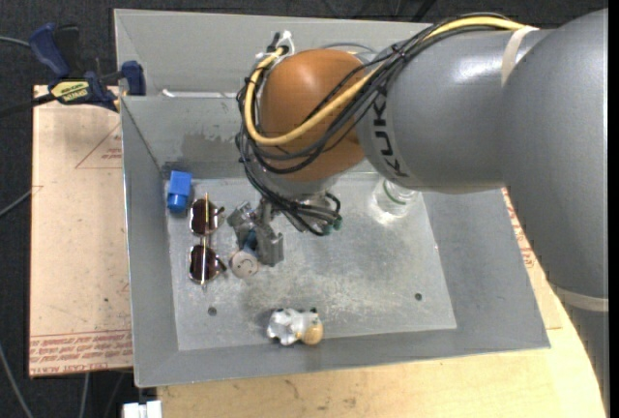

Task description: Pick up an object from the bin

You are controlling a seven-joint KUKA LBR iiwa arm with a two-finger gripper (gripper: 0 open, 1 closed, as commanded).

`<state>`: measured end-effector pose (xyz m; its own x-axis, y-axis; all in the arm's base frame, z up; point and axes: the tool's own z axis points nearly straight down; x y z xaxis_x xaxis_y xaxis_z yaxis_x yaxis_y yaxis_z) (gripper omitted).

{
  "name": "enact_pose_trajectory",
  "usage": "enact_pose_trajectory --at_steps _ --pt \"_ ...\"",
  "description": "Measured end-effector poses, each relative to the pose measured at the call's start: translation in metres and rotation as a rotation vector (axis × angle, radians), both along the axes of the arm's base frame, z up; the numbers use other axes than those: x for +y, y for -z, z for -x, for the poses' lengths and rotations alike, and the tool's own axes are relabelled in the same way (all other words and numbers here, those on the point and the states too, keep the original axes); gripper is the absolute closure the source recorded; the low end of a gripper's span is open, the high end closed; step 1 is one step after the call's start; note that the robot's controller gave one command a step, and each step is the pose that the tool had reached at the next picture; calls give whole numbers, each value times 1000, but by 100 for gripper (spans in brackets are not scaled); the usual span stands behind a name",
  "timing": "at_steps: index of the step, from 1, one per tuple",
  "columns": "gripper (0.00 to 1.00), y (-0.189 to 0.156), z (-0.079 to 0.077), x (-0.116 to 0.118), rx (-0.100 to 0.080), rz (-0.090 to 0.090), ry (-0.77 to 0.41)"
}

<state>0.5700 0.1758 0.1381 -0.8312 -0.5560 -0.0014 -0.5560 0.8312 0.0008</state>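
The gripper [257, 234] was low in the grey bin [387, 283], just to the right of a pair of brown-lensed sunglasses [204, 238] that lay flat on the floor with one lens toward the back wall and the other toward the front. Above it sat the orange cover [309, 111] of the wrist, wrapped in yellow and black cables. The cover and cables hid much of the gripper, and whether it was open or closed could not be told, nor whether it had hold of anything. A speck of blue showed at its tip (too small to say what it was).

Nearest to it, just right of the sunglasses' front lens, lay a small pale round piece [242, 265], close below the gripper's tip; whether the two touched could not be told. A blue block [179, 192] lay just behind the sunglasses, toward the back-left corner, near but apart from them. A white and tan toy [295, 326] lay well in front of the sunglasses and to their right, near the front edge of the floor. A clear, glassy thing [392, 201] stood far to the right of the sunglasses, partly under the arm.
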Motion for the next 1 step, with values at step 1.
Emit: enact_pose_trajectory --at_steps 1 --pt "100 -14 -1 0 -2 0 1"
